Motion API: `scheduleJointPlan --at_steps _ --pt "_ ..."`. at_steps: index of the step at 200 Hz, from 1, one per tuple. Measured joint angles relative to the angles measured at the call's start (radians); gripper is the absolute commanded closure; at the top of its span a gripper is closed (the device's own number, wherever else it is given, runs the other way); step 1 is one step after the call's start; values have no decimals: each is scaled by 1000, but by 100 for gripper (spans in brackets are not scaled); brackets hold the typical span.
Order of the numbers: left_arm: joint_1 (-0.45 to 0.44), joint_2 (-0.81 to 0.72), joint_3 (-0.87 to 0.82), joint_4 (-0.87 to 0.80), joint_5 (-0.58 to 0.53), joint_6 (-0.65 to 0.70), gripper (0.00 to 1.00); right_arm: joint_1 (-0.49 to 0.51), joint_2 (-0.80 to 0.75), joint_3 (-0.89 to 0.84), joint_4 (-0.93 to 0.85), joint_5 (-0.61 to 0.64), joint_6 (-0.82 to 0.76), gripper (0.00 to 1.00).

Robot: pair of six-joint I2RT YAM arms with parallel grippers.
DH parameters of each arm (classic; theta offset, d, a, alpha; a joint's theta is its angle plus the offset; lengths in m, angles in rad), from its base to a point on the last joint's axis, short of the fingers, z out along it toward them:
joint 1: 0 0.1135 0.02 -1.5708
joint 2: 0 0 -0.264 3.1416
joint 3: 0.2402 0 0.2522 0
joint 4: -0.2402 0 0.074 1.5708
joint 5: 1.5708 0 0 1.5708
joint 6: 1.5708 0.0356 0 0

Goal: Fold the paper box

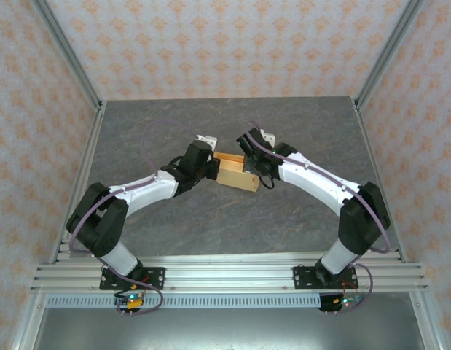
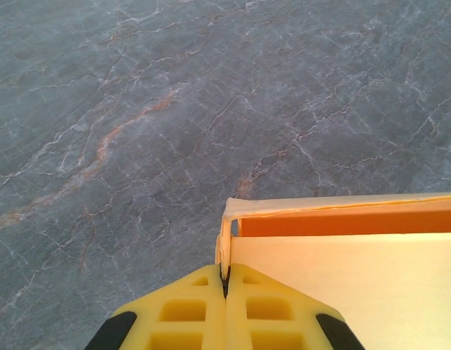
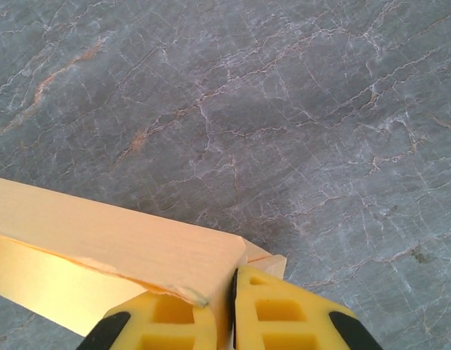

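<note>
Tan paper box, end edges pinched, grey table around

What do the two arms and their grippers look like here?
The left arm and right arm have white shells between bulky black joints, each trailing a thin purple cable. The left gripper and right gripper have yellow fingers with rectangular pockets and black side patches.

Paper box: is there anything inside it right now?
Left wrist view shows a strip of orange inner wall below the far rim of the paper box. A pale panel covers the rest, so any contents are hidden.
</note>
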Motion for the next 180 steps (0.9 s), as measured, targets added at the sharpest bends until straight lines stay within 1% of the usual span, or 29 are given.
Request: scheduleJointPlan --at_steps 27,59,133,180 --pt "-23 4 12 -23 -53 0 100 0 2 5 -19 -7 5 86" --pt "-40 5 16 -42 -111 0 100 0 2 7 -19 -19 12 85" --pt "-96 33 50 -79 -246 -3 100 -15 15 8 -31 -35 22 90" --pt "-110 54 71 -90 -288 -23 100 -42 15 8 -37 -92 69 91"
